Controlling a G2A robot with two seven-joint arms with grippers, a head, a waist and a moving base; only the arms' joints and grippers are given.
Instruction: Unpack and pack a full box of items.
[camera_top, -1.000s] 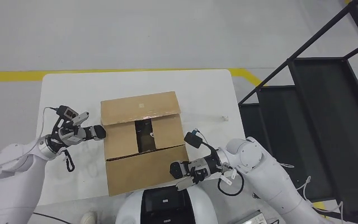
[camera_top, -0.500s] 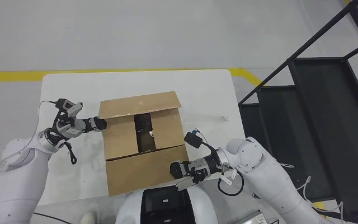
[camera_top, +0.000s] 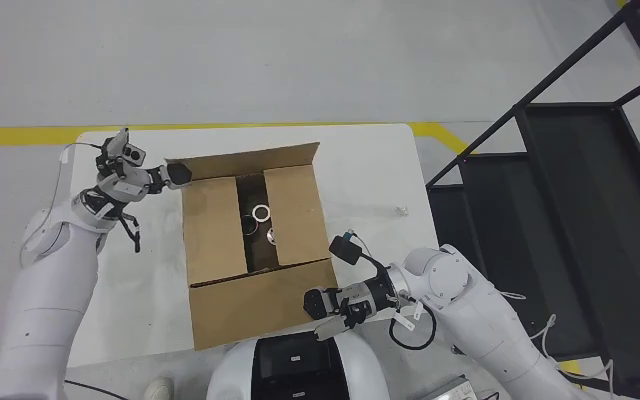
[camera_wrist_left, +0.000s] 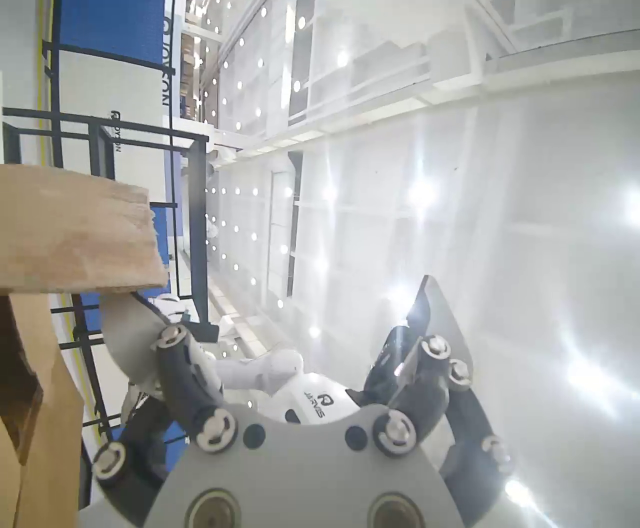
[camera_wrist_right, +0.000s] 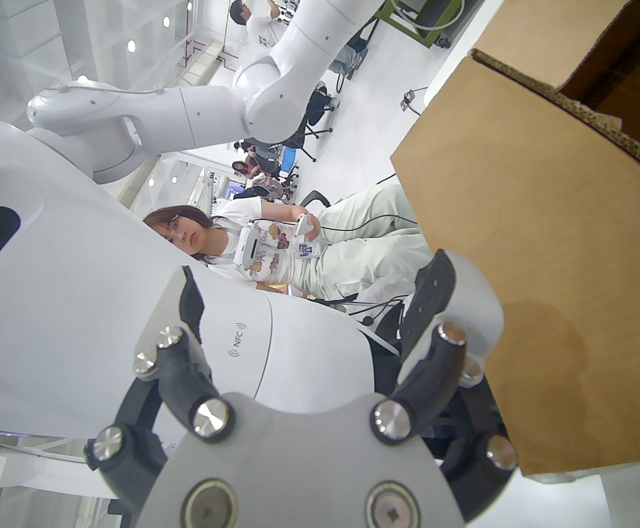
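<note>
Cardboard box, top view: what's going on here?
The robot appears to be opening the brown cardboard box on the white table. The left gripper, open, sits at the box's far left corner, by the edge of the raised far flap. The two side flaps lie flat, and the gap between them shows small round items inside. The near flap is still flat. The right gripper, open and holding nothing, is beside the near right corner.
</note>
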